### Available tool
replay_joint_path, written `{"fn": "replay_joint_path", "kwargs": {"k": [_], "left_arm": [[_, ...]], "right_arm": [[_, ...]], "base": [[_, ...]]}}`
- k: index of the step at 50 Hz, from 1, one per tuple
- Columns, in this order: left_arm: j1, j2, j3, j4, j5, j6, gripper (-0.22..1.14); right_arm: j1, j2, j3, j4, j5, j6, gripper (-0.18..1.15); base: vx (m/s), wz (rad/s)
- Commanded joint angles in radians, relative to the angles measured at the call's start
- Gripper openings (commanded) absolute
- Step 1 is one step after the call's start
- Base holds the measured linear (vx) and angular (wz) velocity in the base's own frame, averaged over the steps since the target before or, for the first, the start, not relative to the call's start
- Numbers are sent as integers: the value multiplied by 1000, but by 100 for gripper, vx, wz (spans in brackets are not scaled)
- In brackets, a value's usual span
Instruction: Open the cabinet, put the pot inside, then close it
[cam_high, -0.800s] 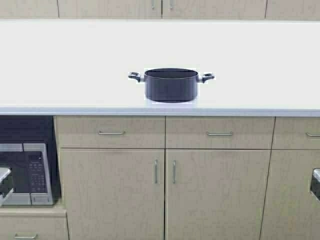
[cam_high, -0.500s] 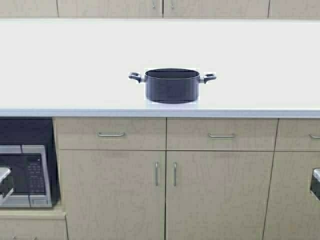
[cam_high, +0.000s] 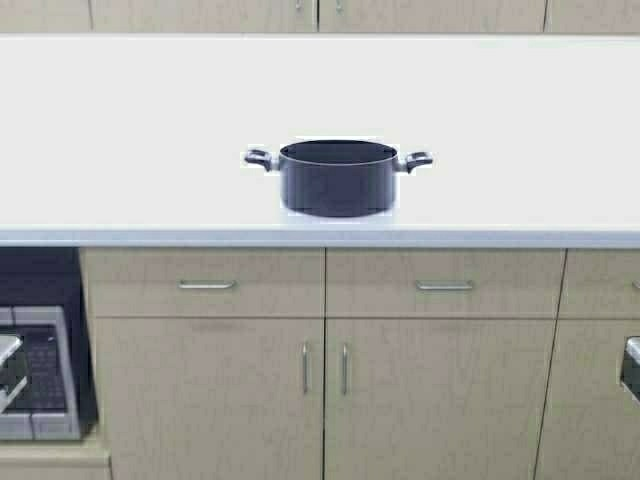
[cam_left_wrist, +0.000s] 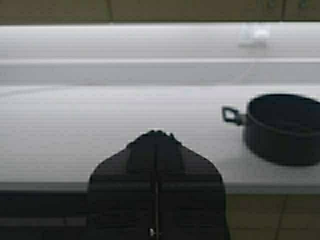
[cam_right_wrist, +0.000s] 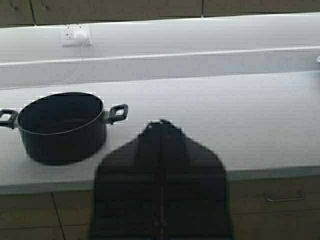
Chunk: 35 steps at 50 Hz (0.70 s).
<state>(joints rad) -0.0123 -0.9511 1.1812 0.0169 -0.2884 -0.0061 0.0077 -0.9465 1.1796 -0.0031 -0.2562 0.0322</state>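
Pot (cam_high: 338, 178) sits upright on the tabletop (cam_high: 120, 130), well beyond both pressed-together jaws of the left gripper (cam_left_wrist: 156, 134) and right gripper (cam_right_wrist: 161, 124), likely rigid, heavy and slick-sided, so its loop handles suit gripping.

White counter (cam_high: 120, 130), bearing one dark pot (cam_high: 338, 178) near its front edge, upright.

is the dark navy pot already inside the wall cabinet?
No, the dark navy round pot sits on the white countertop, and the beige wall cabinet doors above are shut.
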Motion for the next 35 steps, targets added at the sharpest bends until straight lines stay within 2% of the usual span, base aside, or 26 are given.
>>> {"fn": "replay_joint_path", "kwargs": {"k": [1,35], "left_arm": [[2,2,-2,3,-3,11,3],[2,25,-18,0,-12,-17,3]], "right_arm": [[2,29,-23,0,-2,5,6],[2,17,-23,-17,6,0,6]], "base": [[26,-6],[30,5]]}}
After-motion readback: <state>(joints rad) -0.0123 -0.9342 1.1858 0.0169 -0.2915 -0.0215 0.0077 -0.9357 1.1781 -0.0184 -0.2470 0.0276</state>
